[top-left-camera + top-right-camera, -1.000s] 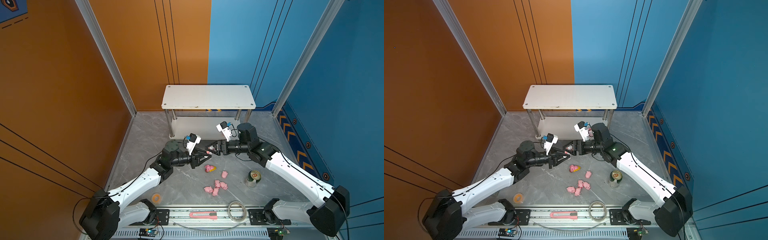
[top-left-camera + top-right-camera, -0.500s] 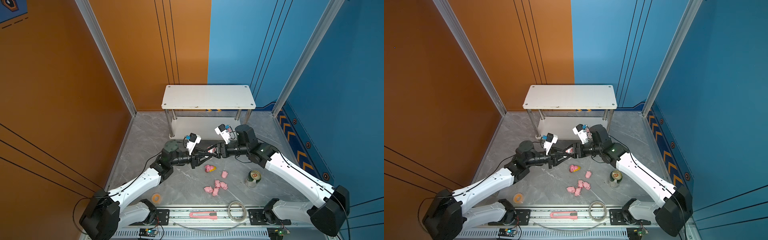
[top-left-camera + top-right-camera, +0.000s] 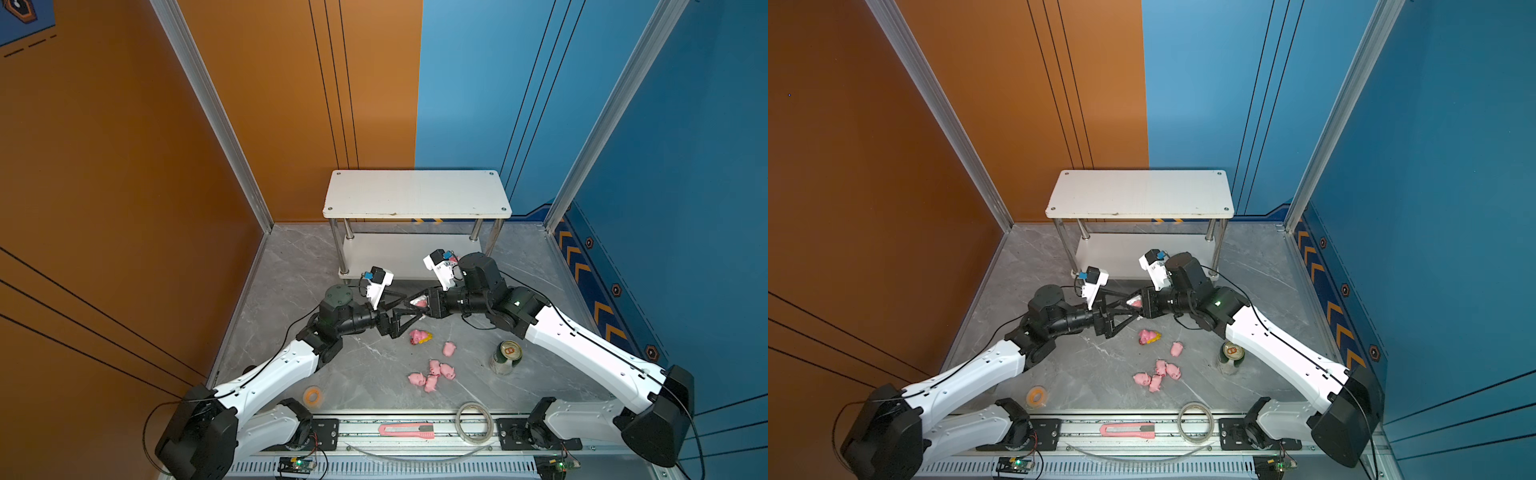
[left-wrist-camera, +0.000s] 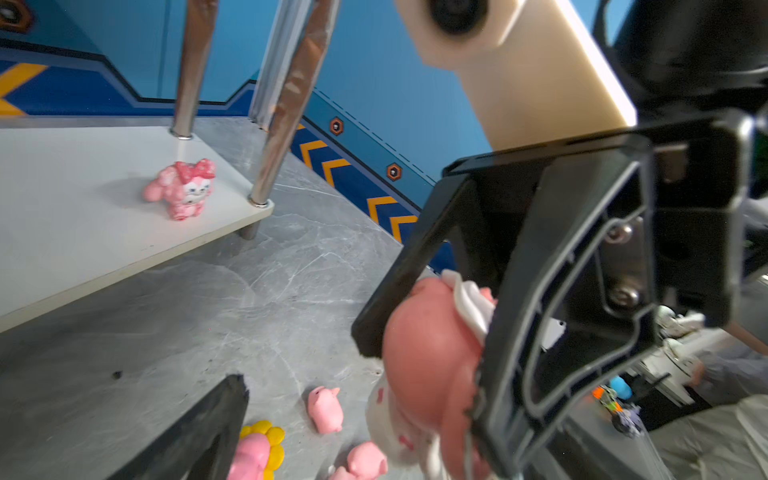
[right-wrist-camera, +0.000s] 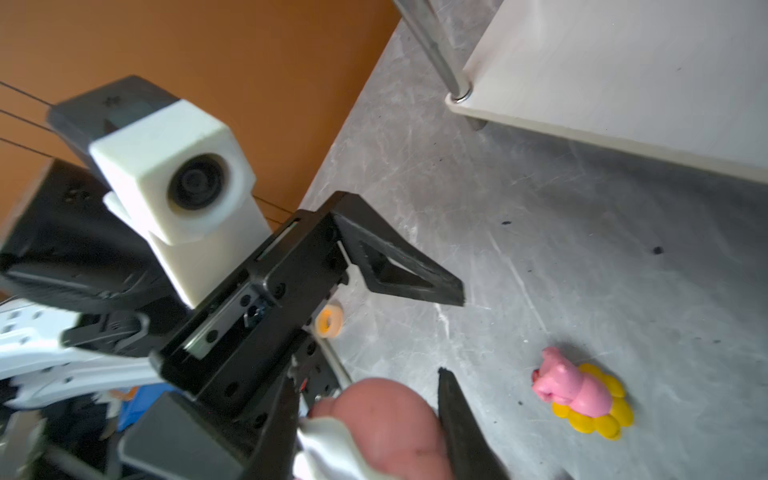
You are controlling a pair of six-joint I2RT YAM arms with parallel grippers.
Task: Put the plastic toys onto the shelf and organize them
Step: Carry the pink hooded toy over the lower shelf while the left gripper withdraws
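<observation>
Above the floor in front of the shelf (image 3: 415,195), my two grippers meet tip to tip. The right gripper (image 3: 417,303) (image 5: 365,376) is shut on a white-pink figurine (image 3: 421,304) (image 5: 390,419). My left gripper (image 3: 413,308) stands wide open around it, one finger (image 4: 208,424) well clear of the toy. A pink-white figurine with a bow (image 4: 180,189) stands on the shelf's lower tier near a leg. On the floor lie the sunflower-faced figurine (image 3: 419,336) (image 5: 582,395), one lone pig (image 3: 449,348) and several more pink pigs (image 3: 434,372).
A green can (image 3: 505,357) stands under the right forearm. An orange tape roll (image 3: 312,395) lies near the left arm. On the front rail lie a pink utility knife (image 3: 405,430) and a clear ring (image 3: 476,422). The shelf's chrome legs (image 4: 286,104) stand close behind both grippers.
The left gripper, shut on the figurine before, has opened wide. The right gripper has closed on that figurine, and it now hangs from the right gripper alone.
</observation>
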